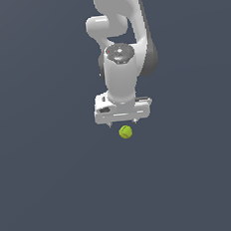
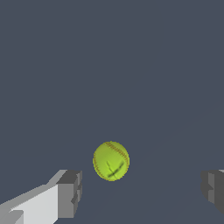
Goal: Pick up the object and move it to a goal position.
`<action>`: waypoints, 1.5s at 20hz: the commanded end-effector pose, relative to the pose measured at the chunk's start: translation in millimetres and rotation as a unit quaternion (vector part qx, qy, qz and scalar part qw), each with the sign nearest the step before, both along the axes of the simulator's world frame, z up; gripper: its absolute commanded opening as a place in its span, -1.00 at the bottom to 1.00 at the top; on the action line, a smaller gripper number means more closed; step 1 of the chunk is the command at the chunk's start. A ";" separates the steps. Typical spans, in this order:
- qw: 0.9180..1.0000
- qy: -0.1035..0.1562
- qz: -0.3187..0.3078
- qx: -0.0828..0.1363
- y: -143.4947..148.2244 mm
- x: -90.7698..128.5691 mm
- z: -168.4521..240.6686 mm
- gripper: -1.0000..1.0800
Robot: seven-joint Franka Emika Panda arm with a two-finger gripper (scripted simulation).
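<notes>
**One small ball, one wide claw: where the grasp could be slipping away**

We are looking first at our arm, the largest thing in the scene, which is hanging from the twelve o'clock edge of the exterior view with its wrist pointing down. Below it we are holding the gripper spread wide, gripping nothing; in the wrist view the two fingers are standing well apart with bare grey floor between them.

The ball is sitting on the floor just beneath the fingertips, near the middle of the exterior view, at about six o'clock from the claw. In the wrist view the ball is lying nearer one finger than the other, not midway.

We are judging that offset to be the main risk: closing now, the nearer finger could be reaching the ball first and rolling it aside, since a round thing on a flat floor is resisting very little. Coming down too shallow, we could be pinching only its upper curve and squeezing it out downward. Coming down off-centre, a fingertip could be landing on the ball and knocking it away.
</notes>
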State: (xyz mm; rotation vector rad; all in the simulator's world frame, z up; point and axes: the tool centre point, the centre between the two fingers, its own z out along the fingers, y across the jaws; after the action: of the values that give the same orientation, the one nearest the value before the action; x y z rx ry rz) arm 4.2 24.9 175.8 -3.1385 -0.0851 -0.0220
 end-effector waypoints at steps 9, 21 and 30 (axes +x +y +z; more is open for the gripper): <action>1.000 0.003 -0.011 0.017 12.4 -0.6 -1.8 0.92; 0.999 0.004 -0.033 0.017 14.2 -2.9 -7.8 0.92; 0.994 0.006 -0.105 0.015 16.7 -11.4 -27.9 0.92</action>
State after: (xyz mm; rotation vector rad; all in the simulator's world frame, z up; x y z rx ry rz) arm -5.3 41.1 152.1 -3.1039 0.1974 -0.0061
